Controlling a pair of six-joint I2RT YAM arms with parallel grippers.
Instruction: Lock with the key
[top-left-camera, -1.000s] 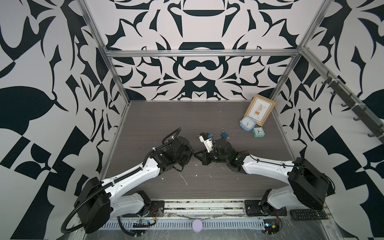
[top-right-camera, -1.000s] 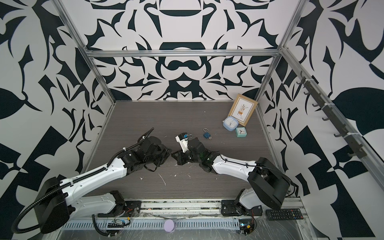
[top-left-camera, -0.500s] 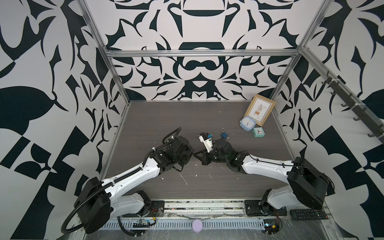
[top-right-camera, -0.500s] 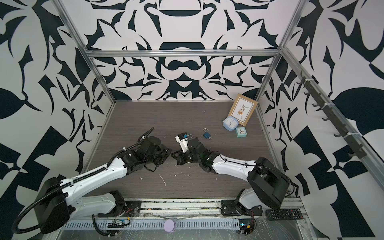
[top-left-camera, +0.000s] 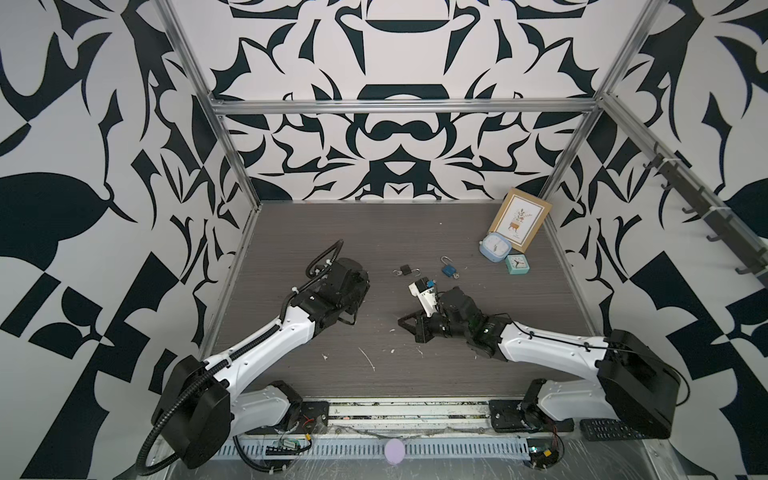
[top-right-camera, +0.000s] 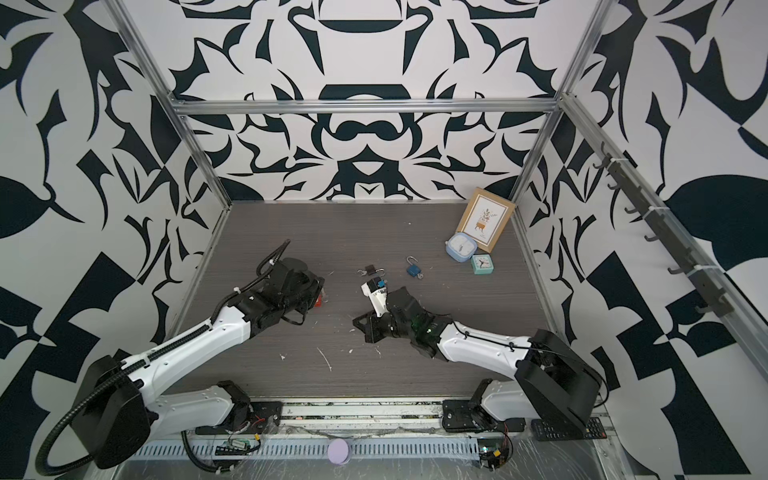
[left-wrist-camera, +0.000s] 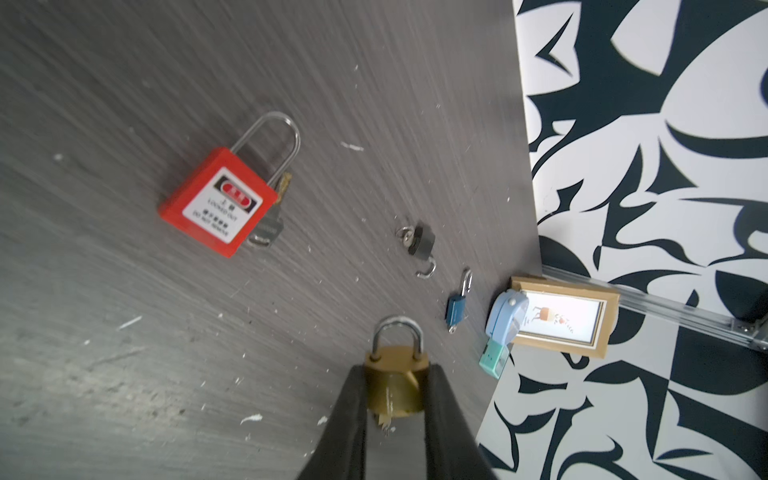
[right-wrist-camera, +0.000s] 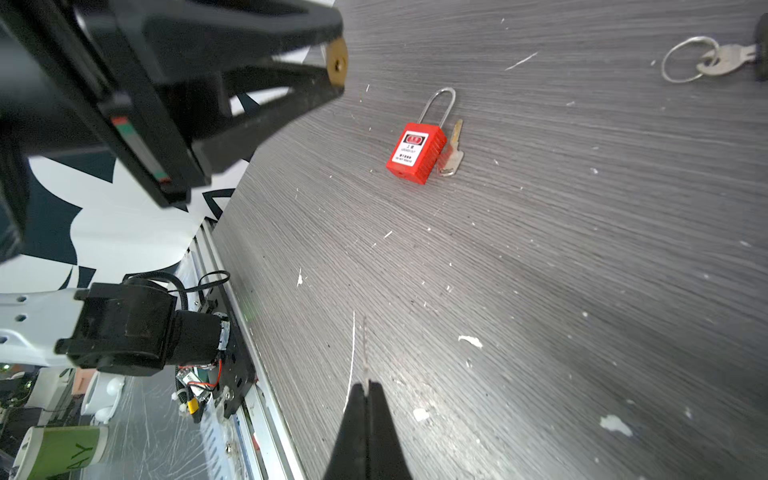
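My left gripper (left-wrist-camera: 395, 376) is shut on a brass padlock (left-wrist-camera: 395, 386); its steel shackle sticks out past the fingertips. In the right wrist view the padlock's keyhole end (right-wrist-camera: 336, 62) shows between the left fingers (right-wrist-camera: 291, 89), held above the table. My right gripper (right-wrist-camera: 365, 386) is shut on the key (right-wrist-camera: 365, 353), a thin blade seen edge-on, poking out of the tips. In both top views the right gripper (top-left-camera: 402, 322) points left toward the left arm's wrist (top-left-camera: 345, 282), with a gap of bare table between them.
A red padlock (left-wrist-camera: 218, 201) lies flat with a loose key (left-wrist-camera: 270, 220) beside it, near the left gripper. Farther back lie a black padlock (top-left-camera: 405, 270) and a blue padlock (top-left-camera: 449, 270). Two small clocks (top-left-camera: 494, 247) and a picture frame (top-left-camera: 519, 218) stand at the back right.
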